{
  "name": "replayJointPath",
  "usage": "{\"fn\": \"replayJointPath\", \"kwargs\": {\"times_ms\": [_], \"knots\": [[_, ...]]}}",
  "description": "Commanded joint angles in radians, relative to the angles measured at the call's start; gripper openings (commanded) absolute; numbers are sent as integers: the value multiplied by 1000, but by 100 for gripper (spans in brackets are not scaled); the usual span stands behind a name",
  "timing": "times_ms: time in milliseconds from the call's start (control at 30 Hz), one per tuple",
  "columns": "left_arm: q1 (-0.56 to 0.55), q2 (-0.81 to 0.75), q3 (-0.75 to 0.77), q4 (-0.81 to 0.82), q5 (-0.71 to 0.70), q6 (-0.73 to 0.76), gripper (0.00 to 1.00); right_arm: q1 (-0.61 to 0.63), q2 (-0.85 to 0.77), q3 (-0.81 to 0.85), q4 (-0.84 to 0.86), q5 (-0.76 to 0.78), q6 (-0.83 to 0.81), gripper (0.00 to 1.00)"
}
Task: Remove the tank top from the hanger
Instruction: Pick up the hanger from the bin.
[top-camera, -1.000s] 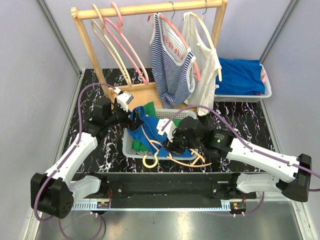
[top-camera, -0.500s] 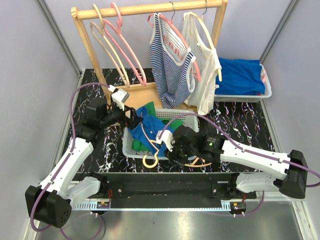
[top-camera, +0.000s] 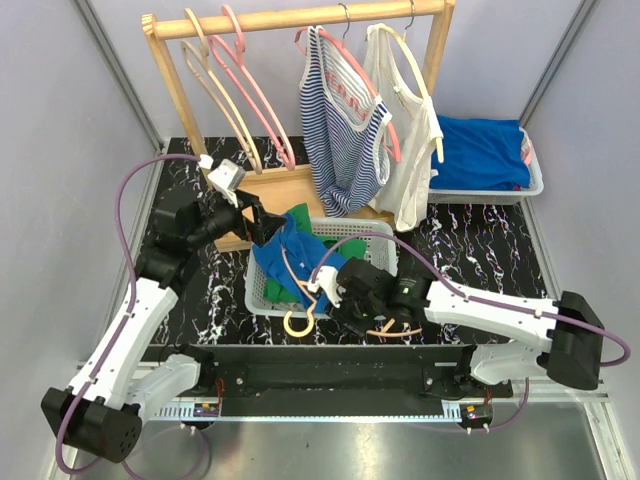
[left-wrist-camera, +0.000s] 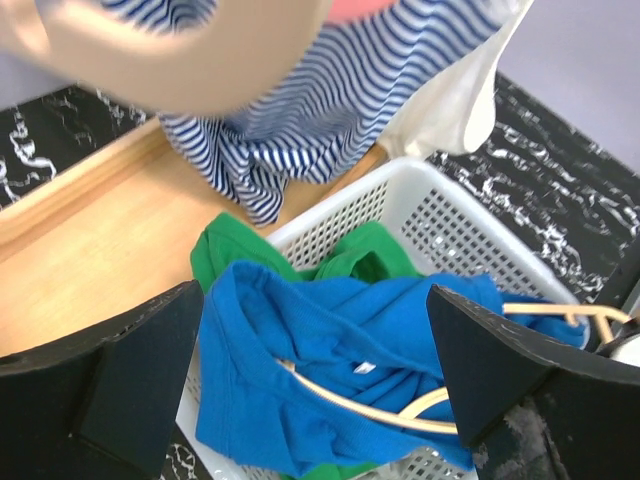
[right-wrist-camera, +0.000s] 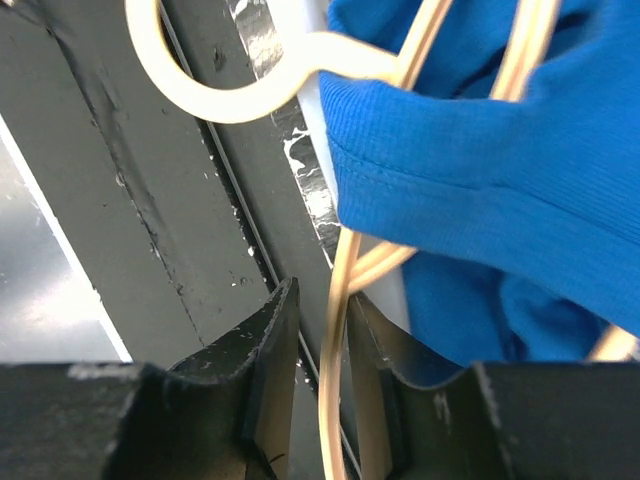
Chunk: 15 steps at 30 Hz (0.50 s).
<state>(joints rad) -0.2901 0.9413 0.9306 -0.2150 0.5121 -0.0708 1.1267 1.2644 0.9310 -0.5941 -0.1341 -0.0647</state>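
Observation:
A blue tank top (top-camera: 290, 250) lies crumpled in a white basket (top-camera: 258, 285), still threaded on a cream hanger (top-camera: 297, 322) whose hook pokes over the basket's near rim. My left gripper (top-camera: 262, 225) hovers above the garment's far left part. In the left wrist view this gripper (left-wrist-camera: 315, 300) stands wide open over the blue tank top (left-wrist-camera: 300, 340), touching nothing. My right gripper (top-camera: 345, 305) sits at the basket's near edge. In the right wrist view its jaws (right-wrist-camera: 322, 295) stand narrow around the hanger's thin arm (right-wrist-camera: 335, 330). The arm rests against one finger, and a gap shows at the other.
A wooden rack (top-camera: 300, 17) at the back carries empty pink and cream hangers (top-camera: 240, 90), a striped tank top (top-camera: 345, 130) and a white one (top-camera: 405, 130). A second bin with blue cloth (top-camera: 485, 155) stands back right. A green garment (left-wrist-camera: 230, 250) lies under the blue one.
My left gripper has risen almost straight up, its jaws now fully apart. The right gripper moved down at the basket's near edge and narrowed around the hanger arm.

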Motion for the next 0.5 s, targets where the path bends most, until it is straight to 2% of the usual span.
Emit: {"fn": "replayJointPath", "kwargs": {"times_ms": [0, 100, 200, 233, 300, 467], "knots": [[-3, -38, 71, 55, 49, -41, 99, 10, 67, 29, 33, 21, 13, 34], [-3, -53, 91, 57, 65, -52, 99, 8, 92, 37, 28, 34, 8, 28], [-3, -64, 102, 62, 80, -53, 99, 10, 87, 61, 8, 63, -1, 16], [-3, -65, 102, 62, 82, -47, 99, 8, 76, 77, -4, 76, -13, 7], [-3, -73, 105, 57, 85, -43, 99, 8, 44, 141, -45, 88, -21, 1], [-4, -120, 97, 66, 124, 9, 99, 8, -62, 322, -143, 100, -46, 0]]}}
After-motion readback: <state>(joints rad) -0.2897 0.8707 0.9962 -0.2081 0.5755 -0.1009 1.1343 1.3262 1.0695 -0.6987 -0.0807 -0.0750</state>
